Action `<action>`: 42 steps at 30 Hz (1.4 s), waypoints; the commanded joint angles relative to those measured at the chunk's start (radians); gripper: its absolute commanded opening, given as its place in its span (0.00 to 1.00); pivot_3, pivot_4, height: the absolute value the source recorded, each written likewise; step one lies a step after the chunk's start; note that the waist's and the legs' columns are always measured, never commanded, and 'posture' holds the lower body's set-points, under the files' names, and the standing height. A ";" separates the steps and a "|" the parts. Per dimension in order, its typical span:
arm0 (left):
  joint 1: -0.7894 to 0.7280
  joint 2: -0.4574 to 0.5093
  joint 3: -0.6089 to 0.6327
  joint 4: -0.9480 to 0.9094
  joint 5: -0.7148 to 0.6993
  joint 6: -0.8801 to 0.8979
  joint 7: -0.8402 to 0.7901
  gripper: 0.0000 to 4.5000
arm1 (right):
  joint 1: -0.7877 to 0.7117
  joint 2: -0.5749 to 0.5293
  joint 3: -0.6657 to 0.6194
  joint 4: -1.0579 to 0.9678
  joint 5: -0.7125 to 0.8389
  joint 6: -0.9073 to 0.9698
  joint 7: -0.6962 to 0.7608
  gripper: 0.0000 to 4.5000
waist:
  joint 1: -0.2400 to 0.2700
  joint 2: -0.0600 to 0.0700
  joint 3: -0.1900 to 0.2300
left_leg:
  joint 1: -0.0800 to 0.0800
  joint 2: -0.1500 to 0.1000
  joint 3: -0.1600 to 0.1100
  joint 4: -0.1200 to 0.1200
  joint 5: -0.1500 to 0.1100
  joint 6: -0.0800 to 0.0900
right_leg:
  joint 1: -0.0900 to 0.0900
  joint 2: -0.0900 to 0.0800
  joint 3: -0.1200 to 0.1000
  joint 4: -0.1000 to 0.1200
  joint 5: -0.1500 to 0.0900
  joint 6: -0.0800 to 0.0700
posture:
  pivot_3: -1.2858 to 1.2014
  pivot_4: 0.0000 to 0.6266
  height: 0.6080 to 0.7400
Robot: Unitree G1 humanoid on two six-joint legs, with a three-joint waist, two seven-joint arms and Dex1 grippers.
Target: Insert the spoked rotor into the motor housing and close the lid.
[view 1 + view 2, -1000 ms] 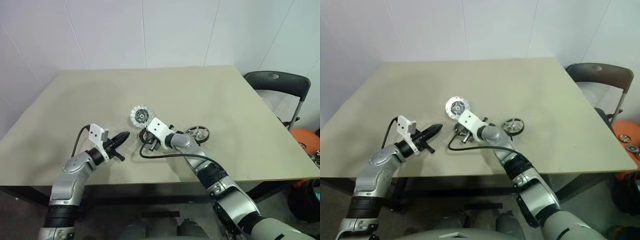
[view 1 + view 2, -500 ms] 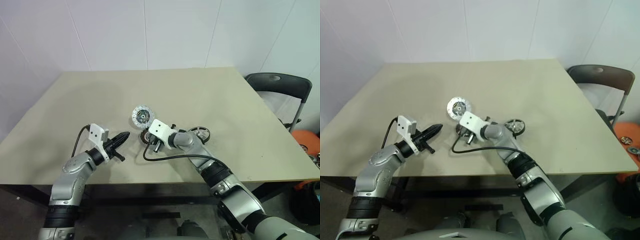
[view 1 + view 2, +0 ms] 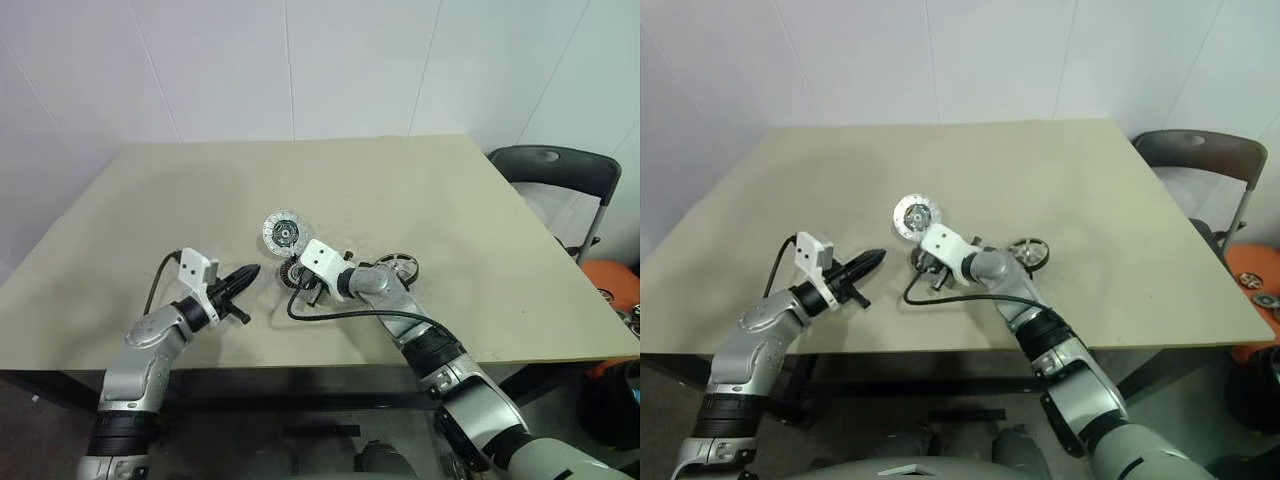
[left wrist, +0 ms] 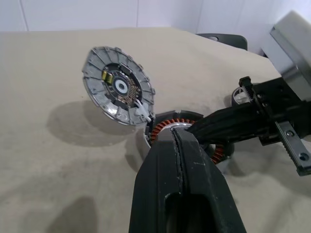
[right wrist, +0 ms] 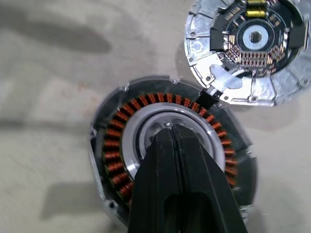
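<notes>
The motor housing (image 5: 114,155), with its ring of copper windings, lies mid-table. Its lid (image 5: 252,48), a silver-white disc with a dark centre, stands tilted open, joined at the housing's far rim (image 3: 284,231). My right gripper (image 5: 170,131) is shut, empty, and its tips point into the housing's dark centre. The spoked rotor (image 3: 400,266) lies on the table just right of the housing, partly behind my right forearm. My left gripper (image 3: 250,271) is shut and empty, hovering a little left of the housing and pointing at it.
The beige table (image 3: 450,200) has open surface all around the parts. A black chair (image 3: 550,165) stands past its right edge, with an orange object (image 3: 612,280) lower down. A black cable (image 3: 320,312) loops from my right wrist.
The head views shifted a little. My right wrist has turned slightly over the housing with its tips staying at the centre. The left arm, the lid and the rotor have kept still.
</notes>
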 commanded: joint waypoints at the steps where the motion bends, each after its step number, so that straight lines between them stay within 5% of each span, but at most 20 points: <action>1: -0.010 0.006 0.001 -0.038 0.002 -0.007 -0.002 0.00 | -0.025 0.022 -0.063 0.017 0.056 -0.004 -0.020 0.01 | -0.001 0.001 0.001 | -0.001 0.000 0.000 0.000 0.000 0.000 | -0.001 0.000 0.000 0.000 0.000 0.000 | 0.52 0.00 1.00; 11: -0.009 -0.004 -0.010 -0.040 0.006 -0.007 -0.002 0.00 | -0.075 0.013 -0.064 0.112 0.011 -0.106 -0.133 0.01 | -0.002 0.001 0.001 | -0.002 0.000 0.000 -0.001 0.000 0.000 | -0.002 0.000 0.000 0.000 0.000 0.000 | 0.52 0.00 1.00; 28: -0.008 0.000 -0.010 -0.034 0.012 -0.007 -0.005 0.00 | -0.050 0.070 -0.112 0.057 0.097 -0.135 -0.104 0.01 | -0.002 0.001 0.002 | -0.002 0.000 0.000 -0.002 0.000 0.000 | -0.003 0.000 0.000 0.000 0.000 0.000 | 0.52 0.00 1.00; 33: -0.009 0.004 -0.001 -0.040 0.008 -0.006 -0.004 0.00 | -0.084 0.062 -0.275 -0.004 0.287 0.016 -0.062 0.01 | -0.002 0.002 0.002 | -0.002 0.000 0.000 -0.002 0.000 0.000 | -0.003 0.000 0.000 0.000 0.000 0.000 | 0.52 0.00 1.00; 42: 0.032 0.052 0.035 -0.085 -0.021 -0.014 -0.059 0.00 | -0.079 -0.230 -0.459 -0.140 0.600 0.531 0.180 0.01 | 0.000 0.003 0.003 | -0.009 0.000 0.000 -0.001 0.000 0.000 | -0.008 -0.001 0.000 -0.001 0.000 0.000 | 0.52 0.00 1.00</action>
